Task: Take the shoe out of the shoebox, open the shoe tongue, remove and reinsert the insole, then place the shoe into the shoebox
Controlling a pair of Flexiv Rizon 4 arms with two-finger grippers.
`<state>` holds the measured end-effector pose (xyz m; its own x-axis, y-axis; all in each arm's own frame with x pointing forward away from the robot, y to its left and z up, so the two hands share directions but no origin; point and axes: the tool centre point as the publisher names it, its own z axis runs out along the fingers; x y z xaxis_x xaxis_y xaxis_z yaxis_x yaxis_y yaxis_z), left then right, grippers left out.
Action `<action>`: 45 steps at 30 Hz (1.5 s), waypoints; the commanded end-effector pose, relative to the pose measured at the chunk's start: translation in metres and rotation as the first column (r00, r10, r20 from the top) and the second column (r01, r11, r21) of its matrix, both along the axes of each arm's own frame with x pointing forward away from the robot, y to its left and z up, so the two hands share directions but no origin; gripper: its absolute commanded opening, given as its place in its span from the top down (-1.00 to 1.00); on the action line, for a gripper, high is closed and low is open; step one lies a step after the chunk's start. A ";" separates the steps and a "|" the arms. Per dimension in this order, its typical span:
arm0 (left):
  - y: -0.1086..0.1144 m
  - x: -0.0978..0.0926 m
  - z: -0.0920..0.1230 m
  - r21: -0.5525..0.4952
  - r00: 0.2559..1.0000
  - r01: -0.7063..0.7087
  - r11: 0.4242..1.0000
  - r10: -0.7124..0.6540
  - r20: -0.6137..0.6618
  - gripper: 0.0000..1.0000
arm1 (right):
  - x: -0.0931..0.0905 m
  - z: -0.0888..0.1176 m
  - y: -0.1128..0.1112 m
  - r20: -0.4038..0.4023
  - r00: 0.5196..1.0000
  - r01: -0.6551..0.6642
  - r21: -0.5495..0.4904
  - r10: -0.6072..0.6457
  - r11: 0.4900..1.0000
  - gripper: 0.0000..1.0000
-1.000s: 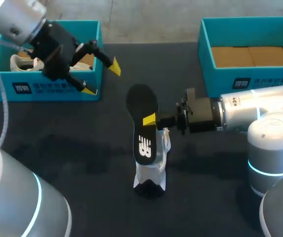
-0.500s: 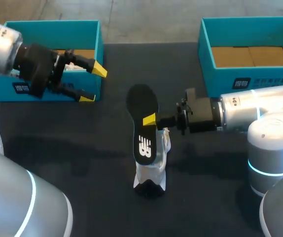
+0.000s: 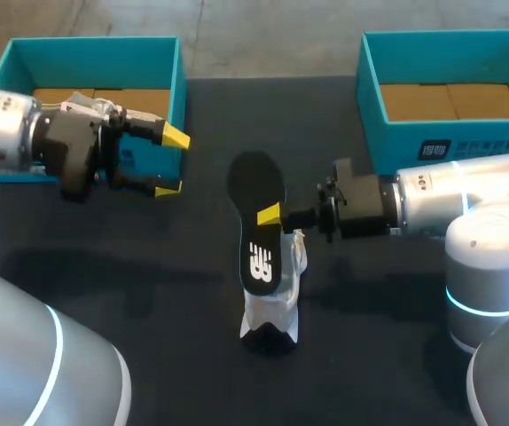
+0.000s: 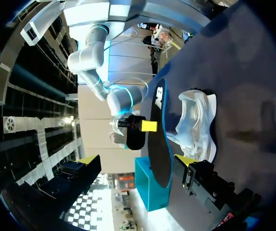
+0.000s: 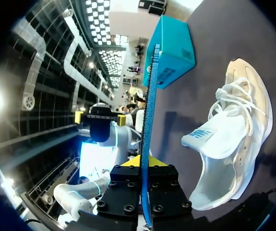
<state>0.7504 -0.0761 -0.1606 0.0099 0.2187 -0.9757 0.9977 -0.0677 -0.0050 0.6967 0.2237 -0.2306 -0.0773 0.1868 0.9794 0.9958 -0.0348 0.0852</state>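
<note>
Fingers of the left gripper are spread apart and hold nothing, hanging just in front of the left shoebox. At the middle, the right gripper pinches a black insole. The insole has a white logo at its near end, and its long axis runs from the robot toward the far edge. Beneath it a white shoe lies on the dark table, outside both boxes. The right shoebox shows a white printed label on its blue front.
</note>
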 end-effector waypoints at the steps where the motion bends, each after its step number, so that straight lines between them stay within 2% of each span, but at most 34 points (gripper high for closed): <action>1: -0.002 -0.007 -0.011 -0.095 1.000 -0.020 0.995 0.022 0.012 -1.00 | -0.007 0.005 0.003 0.002 1.000 0.029 0.028 -0.029 0.999 1.00; 7: -0.013 -0.005 -0.024 -0.113 1.000 -0.015 0.994 0.015 0.003 -1.00 | -0.014 0.010 0.007 0.003 0.999 0.046 0.053 -0.047 0.998 1.00; 14: -0.030 -0.007 -0.028 -0.133 1.000 -0.002 0.991 0.001 -0.005 -1.00 | -0.023 0.011 0.016 -0.016 0.997 0.074 0.100 -0.073 0.992 1.00; 26: -0.032 -0.007 -0.028 -0.127 1.000 -0.006 0.992 0.008 0.013 -1.00 | -0.023 0.011 0.016 -0.016 0.997 0.074 0.100 -0.073 0.992 1.00; 29: -0.034 -0.007 -0.037 -0.147 0.999 -0.031 0.989 0.029 -0.018 -1.00 | -0.023 0.011 0.016 -0.016 0.997 0.074 0.100 -0.073 0.992 1.00; 35: -0.036 -0.006 -0.044 -0.166 0.996 -0.066 0.984 0.055 -0.067 -1.00 | -0.021 0.009 0.023 -0.011 0.996 0.084 0.118 -0.083 0.989 1.00; 42: -0.046 -0.006 -0.042 -0.180 0.997 -0.067 0.981 0.058 -0.057 -1.00 | -0.019 0.011 0.030 -0.001 0.996 0.091 0.130 -0.092 0.987 1.00; 45: -0.048 -0.005 -0.042 -0.183 0.997 -0.072 0.980 0.064 -0.046 -0.89 | -0.017 0.011 0.033 0.000 0.995 0.100 0.128 -0.101 0.987 1.00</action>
